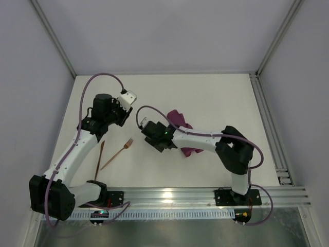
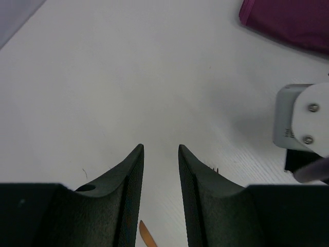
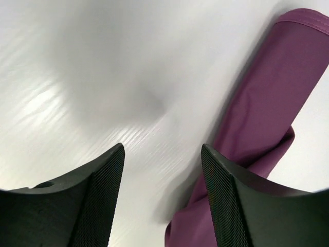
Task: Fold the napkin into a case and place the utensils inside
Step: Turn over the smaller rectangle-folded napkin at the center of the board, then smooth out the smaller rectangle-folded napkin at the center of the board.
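The plum-purple napkin (image 1: pixel 177 118) lies crumpled at mid-table, and my right forearm covers its middle part. In the right wrist view the napkin (image 3: pixel 267 113) runs as a folded strip past the right finger. My right gripper (image 1: pixel 146 131) (image 3: pixel 163 149) stands open just left of the cloth, with bare table between its fingers. Two copper utensils lie to the left: a fork (image 1: pixel 117 154) and a knife (image 1: pixel 100 157). My left gripper (image 1: pixel 122 110) (image 2: pixel 161 149) hovers above them, open by a narrow gap and holding nothing. The knife tip (image 2: pixel 146 234) shows between its fingers, and the fork tines (image 2: pixel 215 169) peek out beside the right finger.
White tabletop (image 1: pixel 216 98) with grey walls behind and at both sides. An aluminium rail (image 1: pixel 267 113) runs along the right edge, another (image 1: pixel 195 195) along the near edge by the arm bases. Part of the right gripper's housing (image 2: pixel 303 123) shows in the left wrist view.
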Motion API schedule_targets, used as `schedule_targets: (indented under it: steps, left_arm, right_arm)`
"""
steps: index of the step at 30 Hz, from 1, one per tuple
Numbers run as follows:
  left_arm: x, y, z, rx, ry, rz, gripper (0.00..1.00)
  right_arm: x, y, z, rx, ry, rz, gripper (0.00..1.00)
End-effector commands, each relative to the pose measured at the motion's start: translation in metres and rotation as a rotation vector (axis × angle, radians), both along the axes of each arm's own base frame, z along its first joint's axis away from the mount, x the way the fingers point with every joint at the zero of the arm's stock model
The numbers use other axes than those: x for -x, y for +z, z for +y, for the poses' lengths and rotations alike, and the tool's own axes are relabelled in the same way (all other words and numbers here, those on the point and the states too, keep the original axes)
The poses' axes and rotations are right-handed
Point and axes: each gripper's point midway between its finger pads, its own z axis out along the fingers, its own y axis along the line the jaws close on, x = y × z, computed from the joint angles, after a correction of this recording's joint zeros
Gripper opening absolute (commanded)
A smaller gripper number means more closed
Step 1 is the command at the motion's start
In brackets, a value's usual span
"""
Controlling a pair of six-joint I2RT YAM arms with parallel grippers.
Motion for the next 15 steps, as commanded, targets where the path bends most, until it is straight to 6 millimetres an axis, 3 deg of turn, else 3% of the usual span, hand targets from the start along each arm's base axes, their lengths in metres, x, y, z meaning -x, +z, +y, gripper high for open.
schedule_targets:
  steps: [1, 2, 3, 4, 5, 6, 8, 9, 10, 11, 12, 13, 15]
  left_arm:
    - [-0.006, 0.028, -0.002, 0.026, -0.008, -0.060, 0.36]
    - [-0.005, 0.030, -0.004, 0.033, -0.018, -0.061, 0.36]
    - [-0.003, 0.030, -0.009, 0.046, -0.044, -0.054, 0.36]
    - [0.007, 0.031, -0.026, 0.099, -0.145, -0.034, 0.36]
    - [0.016, 0.029, -0.035, 0.117, -0.208, -0.012, 0.39]
    - [0.025, 0.027, -0.049, 0.145, -0.280, 0.007, 0.40]
    - [0.040, 0.022, -0.074, 0.162, -0.390, 0.020, 0.45]
    - [0.057, 0.011, -0.102, 0.109, -0.503, 0.003, 0.46]
    - [0.067, 0.001, -0.116, 0.056, -0.567, -0.016, 0.47]
    - [0.070, -0.011, -0.125, -0.033, -0.595, -0.051, 0.48]
    - [0.074, -0.015, -0.141, -0.116, -0.701, -0.145, 0.49]
    - [0.095, -0.039, -0.163, -0.186, -0.796, -0.141, 0.56]
    - [0.102, -0.051, -0.187, -0.231, -0.857, -0.149, 0.64]
  right_arm:
    - [0.020, 0.056, 0.029, -0.307, 0.051, 0.054, 0.66]
    - [0.024, 0.078, 0.025, -0.392, 0.031, 0.053, 0.66]
    - [0.019, 0.066, 0.003, -0.414, -0.025, 0.078, 0.66]
    - [0.022, 0.066, -0.004, -0.480, -0.040, 0.128, 0.66]
    - [0.017, 0.086, -0.014, -0.605, -0.089, 0.109, 0.62]
    - [0.008, 0.059, -0.055, -0.605, -0.203, 0.140, 0.60]
    - [0.004, 0.058, -0.076, -0.718, -0.249, 0.176, 0.60]
    - [0.011, 0.047, -0.095, -0.750, -0.293, 0.203, 0.60]
    - [-0.005, 0.044, -0.125, -0.793, -0.388, 0.193, 0.60]
    - [-0.005, 0.043, -0.129, -0.850, -0.387, 0.220, 0.60]
    - [-0.003, 0.029, -0.144, -0.846, -0.430, 0.241, 0.60]
    - [-0.010, 0.023, -0.163, -0.847, -0.491, 0.233, 0.60]
    - [-0.004, 0.007, -0.170, -0.867, -0.508, 0.287, 0.59]
